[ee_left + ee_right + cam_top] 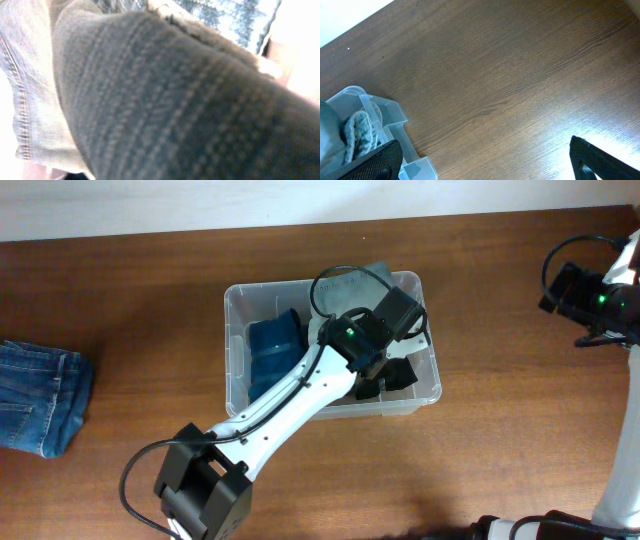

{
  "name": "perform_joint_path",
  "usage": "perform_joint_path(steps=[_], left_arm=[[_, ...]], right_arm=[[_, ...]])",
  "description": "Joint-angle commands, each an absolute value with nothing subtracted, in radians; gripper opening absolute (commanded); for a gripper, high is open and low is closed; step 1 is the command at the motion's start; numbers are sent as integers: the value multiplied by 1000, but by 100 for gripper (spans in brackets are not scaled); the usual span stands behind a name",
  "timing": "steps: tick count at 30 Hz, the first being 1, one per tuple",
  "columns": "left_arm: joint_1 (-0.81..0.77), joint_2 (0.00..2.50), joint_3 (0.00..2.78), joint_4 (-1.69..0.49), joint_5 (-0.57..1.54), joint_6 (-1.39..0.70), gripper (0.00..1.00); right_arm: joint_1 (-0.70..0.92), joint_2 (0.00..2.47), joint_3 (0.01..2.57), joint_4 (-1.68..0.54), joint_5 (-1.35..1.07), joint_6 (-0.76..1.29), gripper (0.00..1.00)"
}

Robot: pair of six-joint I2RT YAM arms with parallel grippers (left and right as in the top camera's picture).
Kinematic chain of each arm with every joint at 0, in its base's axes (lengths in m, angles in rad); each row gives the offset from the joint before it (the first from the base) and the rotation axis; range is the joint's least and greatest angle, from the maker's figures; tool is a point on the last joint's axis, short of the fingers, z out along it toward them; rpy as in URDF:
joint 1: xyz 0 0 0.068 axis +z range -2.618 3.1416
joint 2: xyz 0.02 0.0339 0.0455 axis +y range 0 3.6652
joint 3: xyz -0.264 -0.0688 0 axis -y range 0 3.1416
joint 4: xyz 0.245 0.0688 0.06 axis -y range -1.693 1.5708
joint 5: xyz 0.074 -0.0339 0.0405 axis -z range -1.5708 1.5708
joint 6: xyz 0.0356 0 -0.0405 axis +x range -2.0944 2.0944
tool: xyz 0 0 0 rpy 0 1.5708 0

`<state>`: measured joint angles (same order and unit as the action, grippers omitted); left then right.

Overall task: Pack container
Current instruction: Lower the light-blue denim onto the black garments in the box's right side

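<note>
Left gripper (pixel 388 380), grip unreadable, should tuck the dark ribbed knit cloth (pixel 175 100) low inside the centre-frame clear rectangular plastic container (pixel 232 340); right gripper (pixel 485 165) is spread wide.

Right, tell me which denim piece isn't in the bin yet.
The jeans lying folded at the table's left edge. The other folded blue garment already sits inside the clear bin.

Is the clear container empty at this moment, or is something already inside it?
Not empty. The overhead view shows folded blue cloth inside the container, and the right wrist view shows grey cloth in it.
</note>
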<state>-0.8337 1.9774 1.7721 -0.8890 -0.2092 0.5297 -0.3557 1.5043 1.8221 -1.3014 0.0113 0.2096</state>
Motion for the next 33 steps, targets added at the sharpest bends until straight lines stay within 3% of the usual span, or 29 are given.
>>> perform_joint_path(steps=[1, 5, 9, 27, 28, 31, 33], left_arm=[[-831, 1979, 1800, -934, -127, 509, 42], [-831, 1979, 1800, -981, -60, 509, 77], [-833, 1978, 1802, -990, -21, 509, 97], [-837, 1896, 1950, -1070, 64, 509, 99], [-837, 1896, 1950, -1068, 64, 509, 96], [-835, 1900, 1949, -1059, 65, 509, 27], [-834, 1905, 1947, -1047, 65, 508, 6]], right_arm=[[-361, 1505, 1822, -1299, 20, 214, 98], [-361, 1505, 1822, -1298, 20, 214, 99], [-361, 1505, 1822, -1298, 20, 214, 99], [-361, 1505, 1822, -1299, 20, 214, 99], [-361, 1505, 1822, -1299, 20, 214, 99], [-361, 1505, 1822, -1298, 20, 214, 99], [-361, 1505, 1822, -1299, 20, 214, 99]])
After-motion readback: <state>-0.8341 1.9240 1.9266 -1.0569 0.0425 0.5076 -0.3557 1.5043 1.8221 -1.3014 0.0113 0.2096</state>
